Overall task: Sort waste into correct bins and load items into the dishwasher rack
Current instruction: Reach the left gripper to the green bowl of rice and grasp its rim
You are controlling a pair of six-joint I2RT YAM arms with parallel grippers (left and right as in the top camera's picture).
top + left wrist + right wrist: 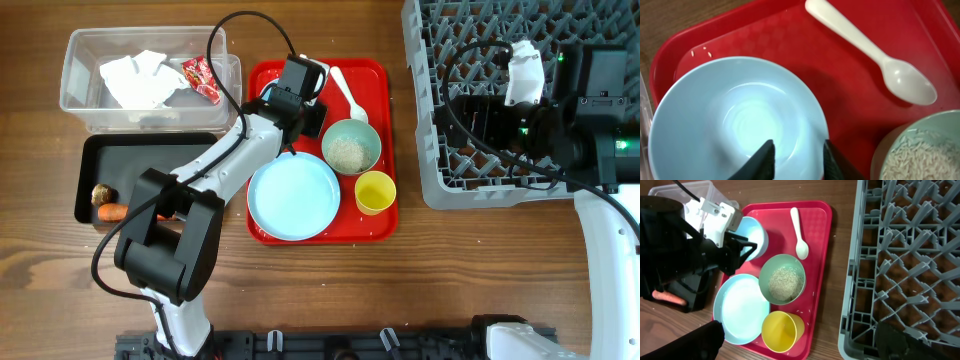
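My left gripper (797,160) is open, its fingers straddling the right rim of an empty pale blue bowl (735,120) at the back left of the red tray (375,80). A second bowl (350,150) holds white rice (920,155). The blue plate (293,197), yellow cup (375,192) and white spoon (875,55) also lie on the tray. My right gripper (797,340) is wide open and empty, high over the left edge of the grey rack (500,170).
The clear tub (75,95) holds the tissue (135,78) and red wrapper (202,78). The black tray (150,150) holds the brown lump (101,194) and carrot (113,211). A few loose rice grains (700,50) lie on the red tray.
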